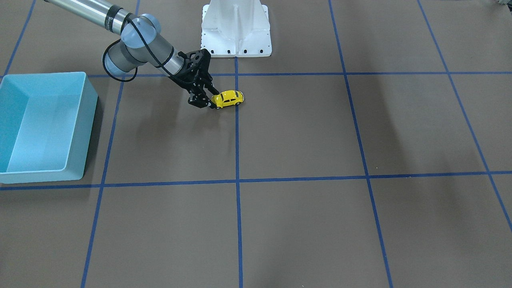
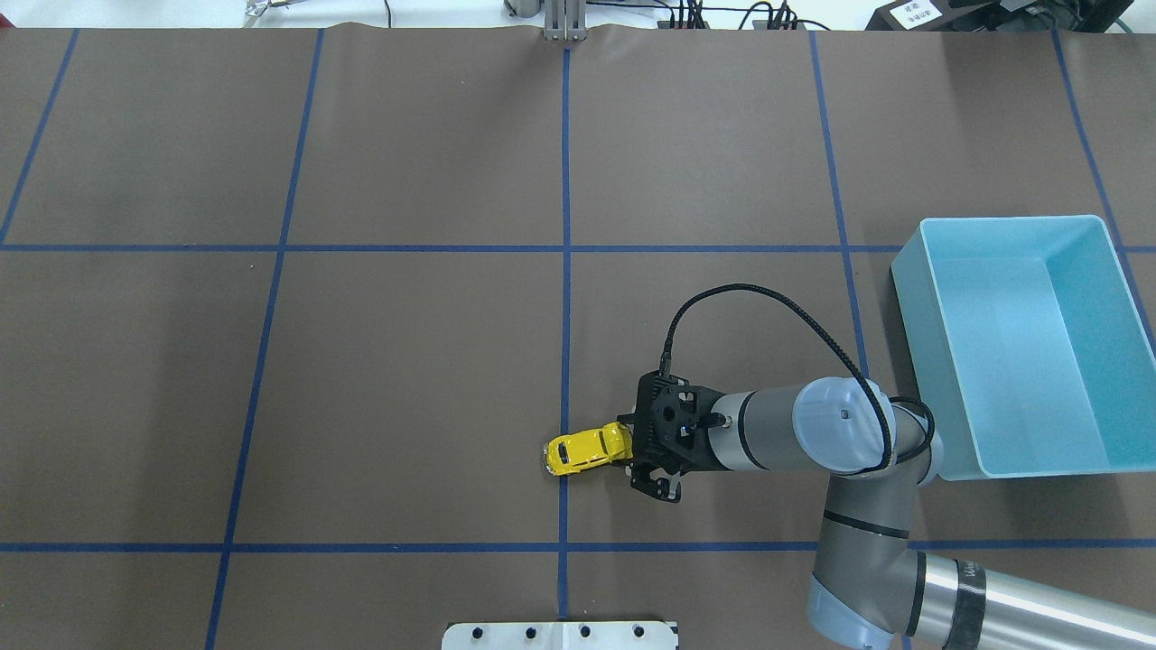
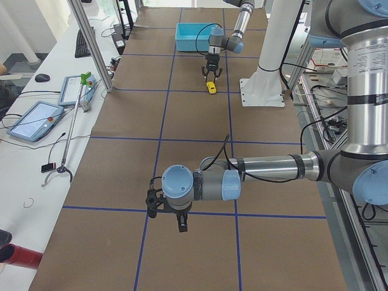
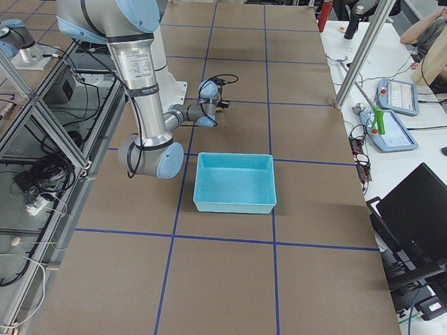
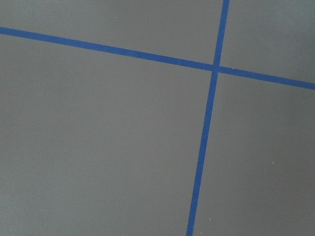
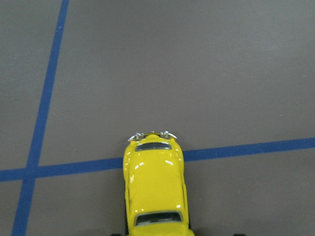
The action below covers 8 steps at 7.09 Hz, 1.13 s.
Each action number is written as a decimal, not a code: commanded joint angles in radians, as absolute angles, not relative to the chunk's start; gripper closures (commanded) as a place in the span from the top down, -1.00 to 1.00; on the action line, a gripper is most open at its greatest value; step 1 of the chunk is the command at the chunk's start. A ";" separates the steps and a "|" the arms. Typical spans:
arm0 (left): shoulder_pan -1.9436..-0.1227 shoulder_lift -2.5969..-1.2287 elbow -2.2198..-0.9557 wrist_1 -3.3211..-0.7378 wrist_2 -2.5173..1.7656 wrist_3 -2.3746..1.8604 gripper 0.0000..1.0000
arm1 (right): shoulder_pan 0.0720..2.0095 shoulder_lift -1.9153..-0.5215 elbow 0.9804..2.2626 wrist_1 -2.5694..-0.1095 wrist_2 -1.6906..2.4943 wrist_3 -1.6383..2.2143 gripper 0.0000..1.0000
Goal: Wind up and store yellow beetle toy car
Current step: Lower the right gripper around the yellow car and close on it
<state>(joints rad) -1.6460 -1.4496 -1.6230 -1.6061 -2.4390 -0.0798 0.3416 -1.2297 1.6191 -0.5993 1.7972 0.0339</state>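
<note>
One yellow beetle toy car (image 1: 228, 98) is sitting well apart from the light blue bin (image 1: 89, 132) — not stored yet. Right gripper (image 1: 208, 101) is hanging open around its back end; left gripper (image 3: 167, 215) — open and empty.

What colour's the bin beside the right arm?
Light blue. The bin shows best in the overhead exterior view.

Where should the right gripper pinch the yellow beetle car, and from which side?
Pinch the yellow beetle toy car across its long flanks, between the wheels; the rounded roof and ends would likely slip. Approach lengthwise from the end by the right gripper.
</note>
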 commanded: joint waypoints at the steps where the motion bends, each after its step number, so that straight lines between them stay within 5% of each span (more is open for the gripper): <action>1: -1.646 -1.450 -1.621 -1.608 -2.439 -0.080 1.00 | 0.322 -1.220 1.605 -0.598 1.799 0.035 0.24; 4: -1.647 -1.450 -1.618 -1.606 -2.436 -0.078 1.00 | 0.322 -1.215 1.603 -0.594 1.807 0.035 0.58; 8: -1.647 -1.451 -1.612 -1.608 -2.436 -0.078 1.00 | 0.322 -1.167 1.579 -0.595 1.812 0.037 0.74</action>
